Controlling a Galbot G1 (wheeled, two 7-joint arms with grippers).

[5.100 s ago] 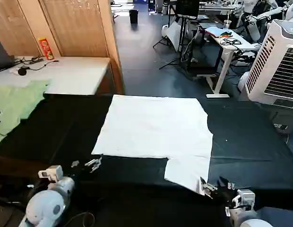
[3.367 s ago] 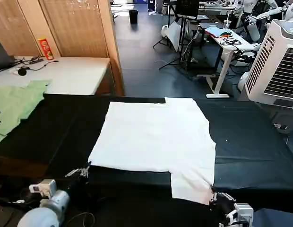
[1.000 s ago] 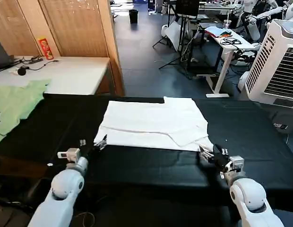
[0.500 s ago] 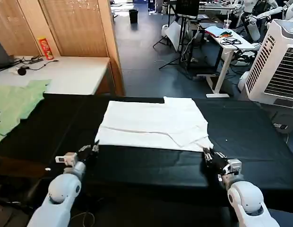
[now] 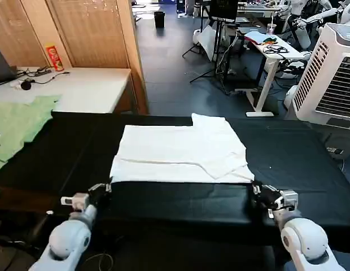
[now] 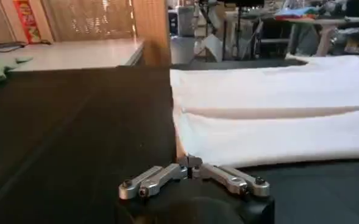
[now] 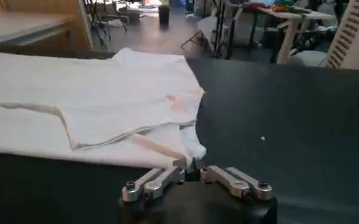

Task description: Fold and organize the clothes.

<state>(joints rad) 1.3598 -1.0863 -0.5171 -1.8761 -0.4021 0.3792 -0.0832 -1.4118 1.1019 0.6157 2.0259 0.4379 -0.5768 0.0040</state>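
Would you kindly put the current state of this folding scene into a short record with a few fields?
garment: white cotton T-shirt, folded over itself, lying flat on the black table
left gripper: shut, at the shirt's near left corner
right gripper: shut, at the shirt's near right corner
other cloth: pale green garment at the table's far left, apart from the shirt

Rounded white arms, silver-linked black pincers

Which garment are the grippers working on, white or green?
The white T-shirt, folded mid-table; left gripper and right gripper sit at its near corners. The pale green garment lies far left.
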